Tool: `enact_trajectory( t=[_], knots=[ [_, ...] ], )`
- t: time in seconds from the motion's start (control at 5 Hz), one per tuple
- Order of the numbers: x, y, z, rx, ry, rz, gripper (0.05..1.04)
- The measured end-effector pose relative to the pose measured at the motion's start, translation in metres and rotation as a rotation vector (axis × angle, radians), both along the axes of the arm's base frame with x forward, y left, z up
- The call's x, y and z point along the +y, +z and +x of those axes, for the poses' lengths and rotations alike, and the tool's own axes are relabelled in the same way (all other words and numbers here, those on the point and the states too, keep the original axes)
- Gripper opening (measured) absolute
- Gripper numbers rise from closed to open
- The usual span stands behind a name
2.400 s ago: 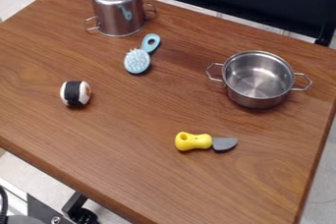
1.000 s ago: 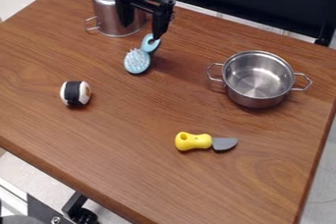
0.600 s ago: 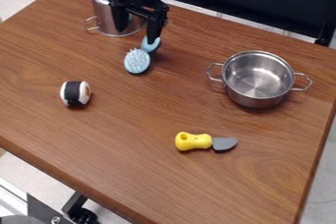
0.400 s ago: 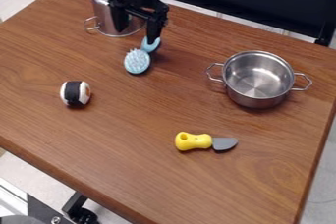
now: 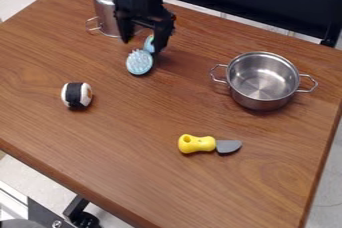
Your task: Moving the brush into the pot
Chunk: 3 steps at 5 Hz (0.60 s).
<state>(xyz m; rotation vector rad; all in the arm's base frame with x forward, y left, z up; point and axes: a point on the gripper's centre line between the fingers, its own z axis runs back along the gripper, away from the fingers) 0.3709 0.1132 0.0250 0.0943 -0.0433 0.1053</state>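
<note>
Camera view has the fingers [image 5: 161,37] wide apart above the handle of the brush [image 5: 139,62], which lies on the bench [image 5: 120,137], away from the upright pot [image 5: 259,104]. Closing off-centre could push the handle sideways and lose the grip.

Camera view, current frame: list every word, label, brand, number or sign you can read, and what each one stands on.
None: no readable text on the visible sides of the hairbrush, upright pot, upside-down pot, toy knife or toy sushi roll. Any tiny print would be too small to read.
</note>
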Motion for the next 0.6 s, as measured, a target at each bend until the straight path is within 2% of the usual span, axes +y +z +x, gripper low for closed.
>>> enact_trajectory(
  t=[0.2,0.4,0.6],
  knots=[
    [-0.004,-0.009,-0.003,0.000,0.008,0.000,1.000],
    [-0.005,-0.017,-0.005,0.014,0.009,0.028,1.000],
    [-0.006,-0.019,-0.007,0.031,0.010,0.030,0.952]
  ],
)
